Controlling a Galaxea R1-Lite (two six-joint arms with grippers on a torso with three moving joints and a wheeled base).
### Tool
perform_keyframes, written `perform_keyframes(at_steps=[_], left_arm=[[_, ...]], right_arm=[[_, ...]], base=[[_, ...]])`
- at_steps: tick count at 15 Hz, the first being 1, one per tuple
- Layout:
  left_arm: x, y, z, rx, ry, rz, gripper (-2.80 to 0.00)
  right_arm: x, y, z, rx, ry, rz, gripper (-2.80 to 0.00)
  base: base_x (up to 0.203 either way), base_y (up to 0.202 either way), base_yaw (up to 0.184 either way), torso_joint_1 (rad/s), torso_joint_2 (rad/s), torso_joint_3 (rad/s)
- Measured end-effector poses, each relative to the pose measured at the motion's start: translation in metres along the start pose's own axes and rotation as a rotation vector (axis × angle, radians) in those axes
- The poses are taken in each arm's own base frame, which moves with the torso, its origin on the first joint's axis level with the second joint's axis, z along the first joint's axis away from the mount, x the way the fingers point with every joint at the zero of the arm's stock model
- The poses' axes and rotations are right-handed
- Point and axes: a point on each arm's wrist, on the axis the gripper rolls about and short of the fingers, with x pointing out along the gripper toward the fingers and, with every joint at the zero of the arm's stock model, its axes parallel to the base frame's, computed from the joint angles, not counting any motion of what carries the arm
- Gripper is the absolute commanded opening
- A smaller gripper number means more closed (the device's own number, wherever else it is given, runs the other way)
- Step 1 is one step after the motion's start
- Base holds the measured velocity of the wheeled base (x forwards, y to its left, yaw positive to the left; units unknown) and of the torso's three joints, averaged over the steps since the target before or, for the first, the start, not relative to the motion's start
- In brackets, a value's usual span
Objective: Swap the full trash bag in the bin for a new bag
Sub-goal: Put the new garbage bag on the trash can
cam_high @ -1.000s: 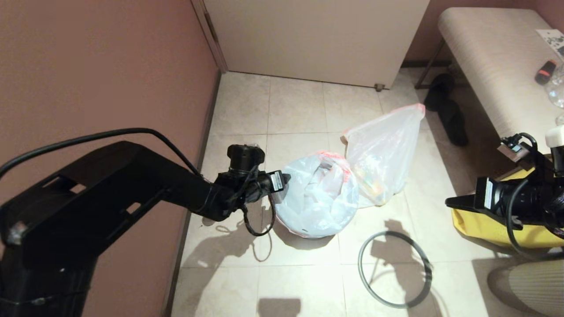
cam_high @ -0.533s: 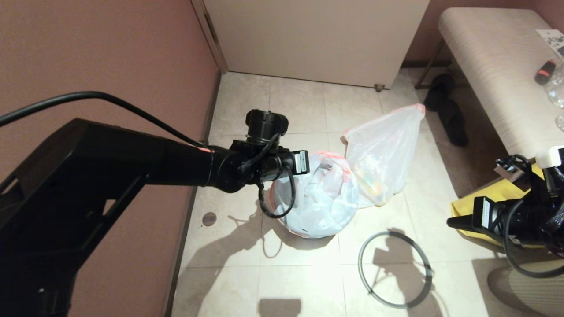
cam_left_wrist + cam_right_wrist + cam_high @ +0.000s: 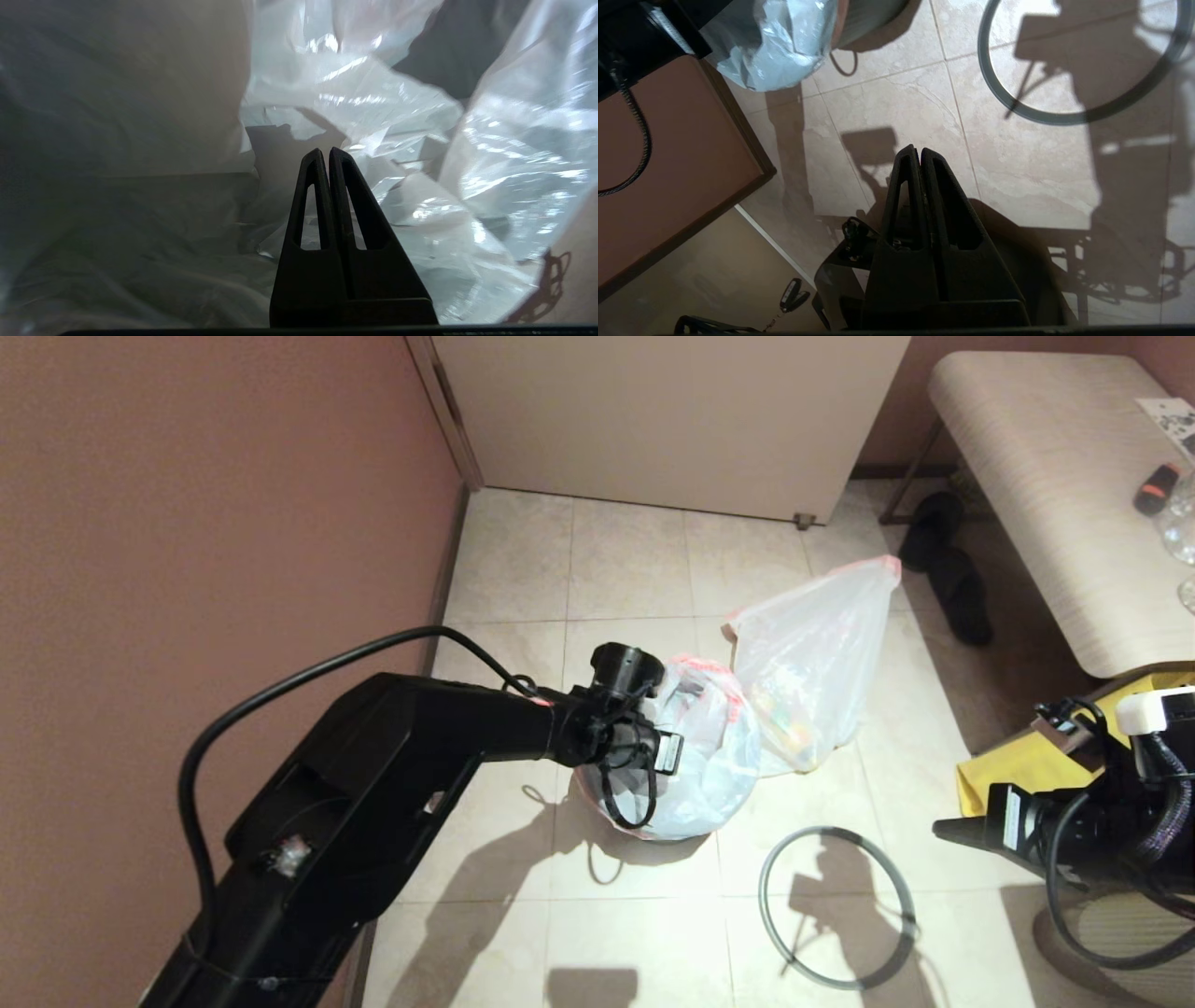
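White sticker on the left arm's wrist (image 3: 668,752), just behind the left gripper: print too small to read.
White sticker on the right arm's wrist (image 3: 1004,818), just behind the right gripper: print too small to read.
Printed white paper sheet (image 3: 1173,418) on the beige striped tabletop (image 3: 1046,457), well away from both grippers: dark marks, not legible.
Readable text anywhere: none.

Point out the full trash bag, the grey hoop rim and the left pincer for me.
full trash bag (image 3: 822,653), head view: on its translucent side wall.
grey hoop rim (image 3: 767,905), head view: on the ring's left arc.
left pincer (image 3: 325,151), left wrist view: between its shut fingertips.
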Motion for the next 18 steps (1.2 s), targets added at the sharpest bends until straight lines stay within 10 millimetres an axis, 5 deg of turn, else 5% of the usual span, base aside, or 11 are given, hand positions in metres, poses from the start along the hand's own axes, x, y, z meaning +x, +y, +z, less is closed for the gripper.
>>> perform_keyframes(at_steps=[7, 11, 18], left_arm=[[0.07, 0.031, -0.063, 0.042, 0.061, 0.139, -2.8], [0.075, 0.041, -0.095, 0.1, 0.277, 0.208, -2.8], [0.09, 0.058, -0.112, 0.322, 0.325, 0.153, -2.8]], right_arm=[[0.003, -0.008, -0.013, 0.001, 0.01, 0.004, -2.8], [0.005, -0.011, -0.018, 0.009, 0.029, -0.005, -2.8], [0.007, -0.018, -0.026, 0.007, 0.013, -0.002, -2.8]], base=[[0.0, 0.0, 0.0, 0.0, 0.0, 0.0], [0.0, 0.0, 0.0, 0.0, 0.0, 0.0], [0.0, 0.0, 0.0, 0.0, 0.0, 0.0]])
